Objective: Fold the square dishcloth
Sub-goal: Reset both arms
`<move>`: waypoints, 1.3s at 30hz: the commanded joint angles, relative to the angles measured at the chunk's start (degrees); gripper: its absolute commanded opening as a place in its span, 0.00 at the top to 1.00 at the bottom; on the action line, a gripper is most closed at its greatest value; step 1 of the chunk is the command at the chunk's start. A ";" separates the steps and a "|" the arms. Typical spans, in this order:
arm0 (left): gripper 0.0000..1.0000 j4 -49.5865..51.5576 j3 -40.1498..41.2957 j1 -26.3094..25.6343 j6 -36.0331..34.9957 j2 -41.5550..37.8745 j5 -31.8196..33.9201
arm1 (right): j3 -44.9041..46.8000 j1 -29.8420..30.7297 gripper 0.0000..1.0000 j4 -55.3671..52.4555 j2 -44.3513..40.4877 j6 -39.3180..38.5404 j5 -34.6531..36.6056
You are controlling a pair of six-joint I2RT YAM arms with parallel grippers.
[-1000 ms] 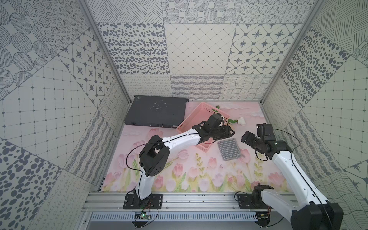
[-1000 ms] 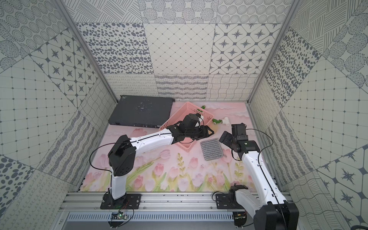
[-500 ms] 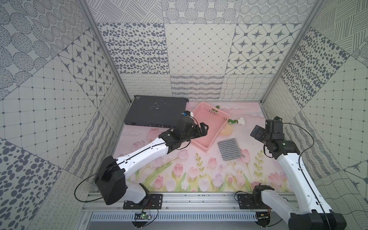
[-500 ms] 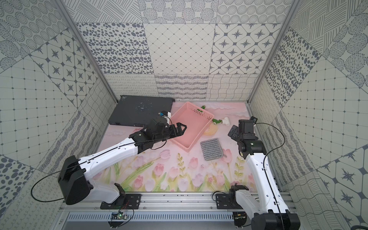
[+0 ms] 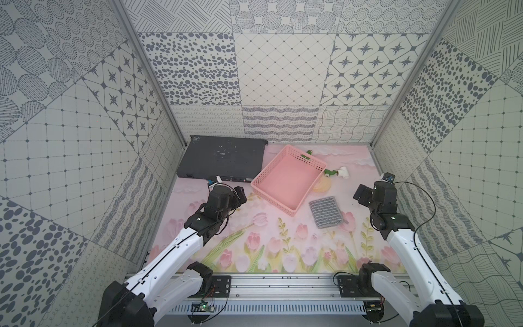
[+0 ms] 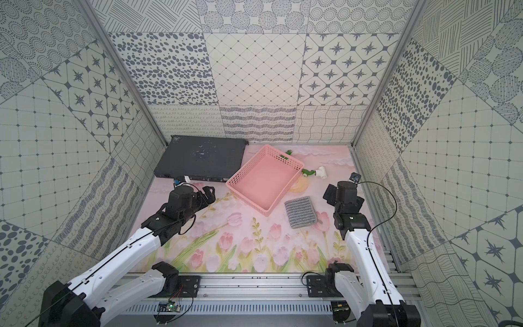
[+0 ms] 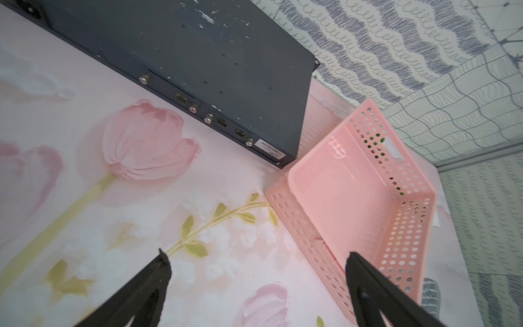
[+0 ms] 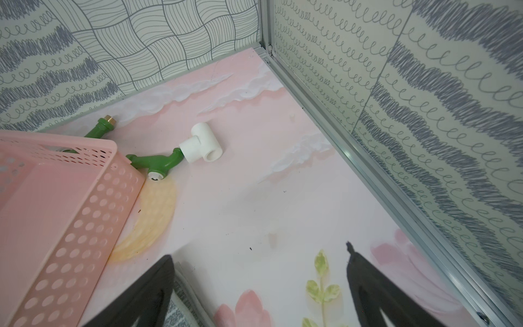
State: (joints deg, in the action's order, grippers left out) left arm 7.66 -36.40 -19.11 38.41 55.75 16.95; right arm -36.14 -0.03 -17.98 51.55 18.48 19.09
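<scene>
The square dishcloth [image 5: 325,212] [image 6: 300,211] is grey with pale stripes and lies flat on the mat as a small rectangle, just right of the pink basket's front corner. Stacked layers show at its edge [image 8: 181,300] in the right wrist view, and a corner [image 7: 431,294] peeks past the basket in the left wrist view. My left gripper [image 5: 240,195] [image 6: 209,194] [image 7: 256,253] hovers open and empty left of the basket. My right gripper [image 5: 359,194] [image 6: 328,194] [image 8: 257,250] is open and empty, right of the cloth.
The pink perforated basket [image 5: 256,184] [image 6: 235,184] [image 7: 407,226] [image 8: 70,226] sits mid-table, its inside bare. A flat black box [image 5: 223,157] [image 6: 201,157] [image 7: 198,56] lies at the back left. A green and white pipe fitting [image 5: 336,172] [image 6: 314,172] [image 8: 198,144] lies by the basket's back right corner. Walls close in on three sides.
My left arm has swung back from over the basket to the left side of the table, its jaws opening wider. My right arm has drawn back from the cloth toward the right wall.
</scene>
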 commanded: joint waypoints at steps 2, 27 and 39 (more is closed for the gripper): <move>0.01 -7.68 5.03 5.54 -9.14 -0.74 -0.45 | 7.12 -0.14 0.03 13.84 -1.42 -3.25 -3.61; 0.01 -31.09 14.46 9.72 -27.12 4.30 -9.41 | 25.94 -0.06 0.03 56.89 8.80 -10.18 -10.13; 0.01 -38.77 17.07 13.49 -28.86 8.27 -13.85 | 22.31 -0.08 0.03 74.95 27.85 -12.31 -13.21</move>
State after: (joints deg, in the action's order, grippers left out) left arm -23.09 -20.03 -6.61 12.71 62.78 6.79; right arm -12.62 -0.03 48.49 77.06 7.79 7.03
